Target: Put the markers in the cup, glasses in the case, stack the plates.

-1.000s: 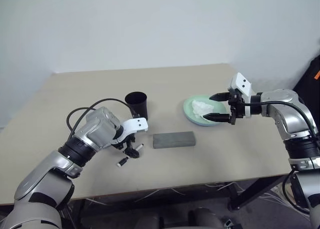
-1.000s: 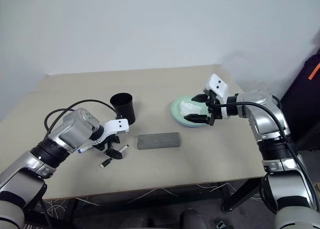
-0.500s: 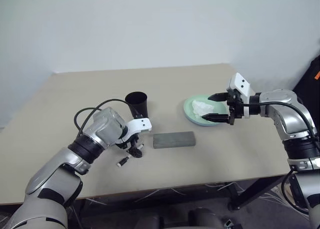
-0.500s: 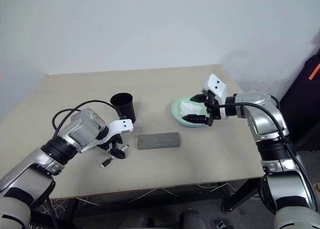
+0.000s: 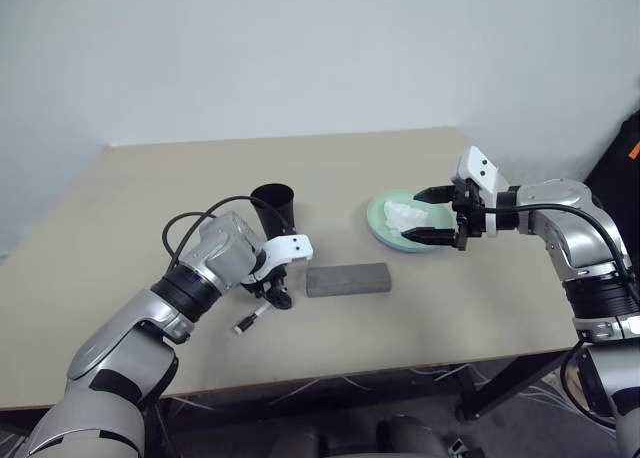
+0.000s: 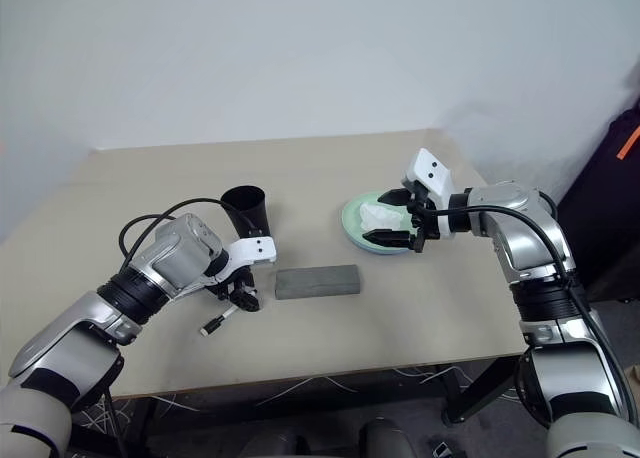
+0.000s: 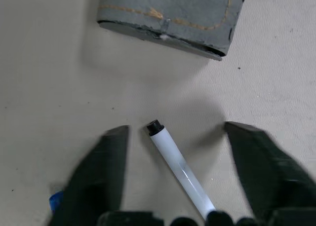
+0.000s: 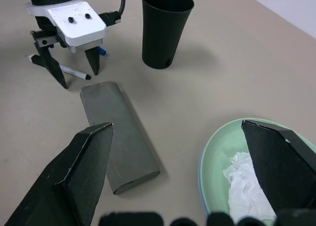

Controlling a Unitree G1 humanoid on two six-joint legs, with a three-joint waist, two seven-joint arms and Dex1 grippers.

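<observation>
Down over the black-capped marker [image 7: 177, 169], left tool [image 5: 270, 300] pointing steeply at the desk [image 5: 130, 218], fingers [image 7: 106, 176] apart on either side of the pen and not touching it, gap moderate. Lying flat on the desk just beside one short end of the gray case [image 5: 347, 279], that marker, capped tip away from the case. Close by, peeking past one left finger, a bit of blue [image 7: 55, 202], most likely the blue-capped marker, mostly hidden. Upright just behind the case end nearest the left tool, the black cup [image 5: 273, 209], mouth open upward. Closed and flat near the middle of the desk, the case itself, long side across the view from the head. Well to the other side of the case, the pale green plate [image 5: 385, 216], with a light blue rim showing under it in the right wrist view and a crumpled white tissue [image 5: 403, 216] on top. Above the plate edge farthest from the case, right tool [image 5: 436, 216] spread wide, holding nothing, aimed back toward the case.
</observation>
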